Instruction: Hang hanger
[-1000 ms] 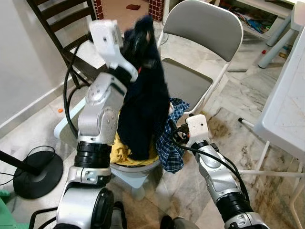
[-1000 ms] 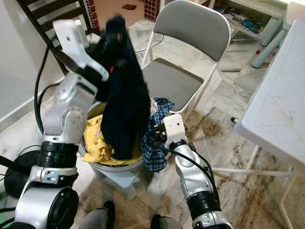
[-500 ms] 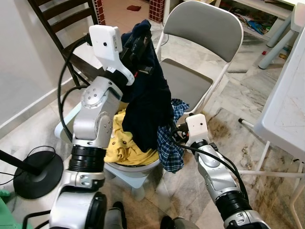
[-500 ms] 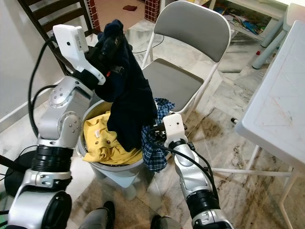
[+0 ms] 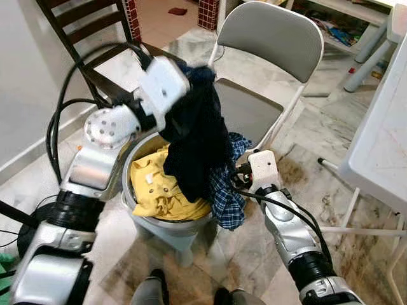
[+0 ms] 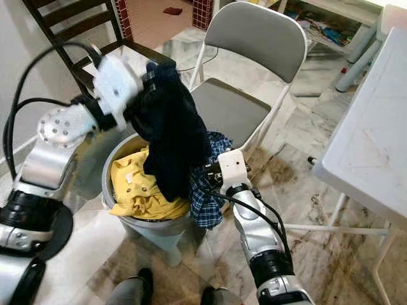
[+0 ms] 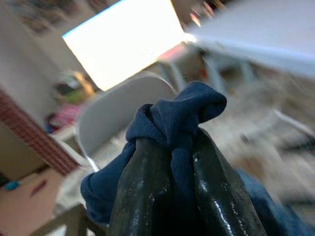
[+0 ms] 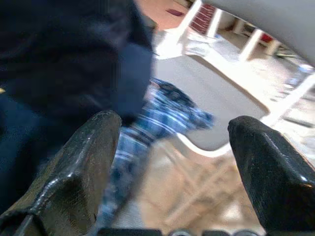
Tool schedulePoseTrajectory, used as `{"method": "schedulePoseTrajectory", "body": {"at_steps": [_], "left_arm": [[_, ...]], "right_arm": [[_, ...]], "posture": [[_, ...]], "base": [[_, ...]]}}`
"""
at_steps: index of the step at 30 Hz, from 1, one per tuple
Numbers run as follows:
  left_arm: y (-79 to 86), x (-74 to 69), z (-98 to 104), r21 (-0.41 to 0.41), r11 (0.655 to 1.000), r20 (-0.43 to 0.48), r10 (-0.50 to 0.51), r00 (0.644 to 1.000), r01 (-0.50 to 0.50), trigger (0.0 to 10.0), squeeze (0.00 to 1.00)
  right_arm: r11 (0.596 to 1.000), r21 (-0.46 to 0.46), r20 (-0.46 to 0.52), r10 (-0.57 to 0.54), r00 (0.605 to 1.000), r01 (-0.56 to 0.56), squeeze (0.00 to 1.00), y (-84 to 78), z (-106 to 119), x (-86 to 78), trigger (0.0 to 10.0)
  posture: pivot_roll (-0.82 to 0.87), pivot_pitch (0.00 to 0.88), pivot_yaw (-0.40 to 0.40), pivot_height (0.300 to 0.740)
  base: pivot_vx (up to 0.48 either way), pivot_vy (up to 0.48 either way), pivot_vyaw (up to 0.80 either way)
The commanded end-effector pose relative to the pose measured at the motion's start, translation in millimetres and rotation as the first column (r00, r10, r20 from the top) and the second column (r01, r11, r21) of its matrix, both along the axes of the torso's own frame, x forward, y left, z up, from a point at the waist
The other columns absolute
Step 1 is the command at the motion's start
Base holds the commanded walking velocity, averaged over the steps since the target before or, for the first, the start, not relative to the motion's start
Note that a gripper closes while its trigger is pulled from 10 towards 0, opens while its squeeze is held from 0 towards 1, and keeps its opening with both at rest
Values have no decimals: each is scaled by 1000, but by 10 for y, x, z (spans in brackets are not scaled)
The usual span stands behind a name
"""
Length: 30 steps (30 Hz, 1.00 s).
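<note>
A dark navy garment (image 5: 198, 140) hangs from my left gripper (image 7: 172, 143), which is shut on a bunched fold of it (image 7: 183, 112). The cloth dangles above a grey round laundry basket (image 5: 129, 190), its lower end against a yellow garment (image 5: 166, 189) inside. A blue plaid cloth (image 5: 229, 198) spills over the basket's right rim. My right gripper (image 8: 172, 142) stands open beside that plaid cloth (image 8: 157, 118), nothing between its fingers; its white wrist (image 5: 263, 168) sits just right of the basket.
A grey folding chair (image 5: 270, 38) stands right behind the basket. A dark wooden chair (image 5: 86, 25) is at the back left. A white table (image 5: 381, 140) fills the right side, its legs on the marble floor (image 5: 318, 190).
My left gripper has moved down and to the right, so the wrist sits lower and the navy garment hangs nearer the folding chair. The right arm has barely moved.
</note>
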<state>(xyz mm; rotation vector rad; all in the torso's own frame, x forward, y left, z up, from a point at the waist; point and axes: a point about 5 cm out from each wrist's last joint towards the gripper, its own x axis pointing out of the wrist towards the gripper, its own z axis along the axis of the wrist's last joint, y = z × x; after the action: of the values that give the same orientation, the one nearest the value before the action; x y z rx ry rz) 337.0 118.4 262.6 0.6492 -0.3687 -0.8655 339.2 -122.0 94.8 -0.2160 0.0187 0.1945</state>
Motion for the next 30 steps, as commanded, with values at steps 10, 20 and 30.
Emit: {"method": "schedulePoseTrajectory", "body": {"at_steps": [10,20,30], "left_arm": [[-159,-351,-697,244,931,-265,-204,942,270,0,0],[-745,-529,-1318,257,851,-407,-335,850,459,0,0],[-797,-488,-1502,312,882,-295,-264,918,353,10000,0]], "right_arm": [[986,-69,62,-150,987,154,0,-280,111,92,10000],[988,-69,84,-131,988,137,0,-208,139,87,10000],[991,-60,87,-114,990,119,0,-194,134,52,10000]], "posture": [[189,191,-97,740],[173,194,-94,740],[153,204,-87,740]], "base": [[0,0,0],[0,0,0],[0,0,0]]}}
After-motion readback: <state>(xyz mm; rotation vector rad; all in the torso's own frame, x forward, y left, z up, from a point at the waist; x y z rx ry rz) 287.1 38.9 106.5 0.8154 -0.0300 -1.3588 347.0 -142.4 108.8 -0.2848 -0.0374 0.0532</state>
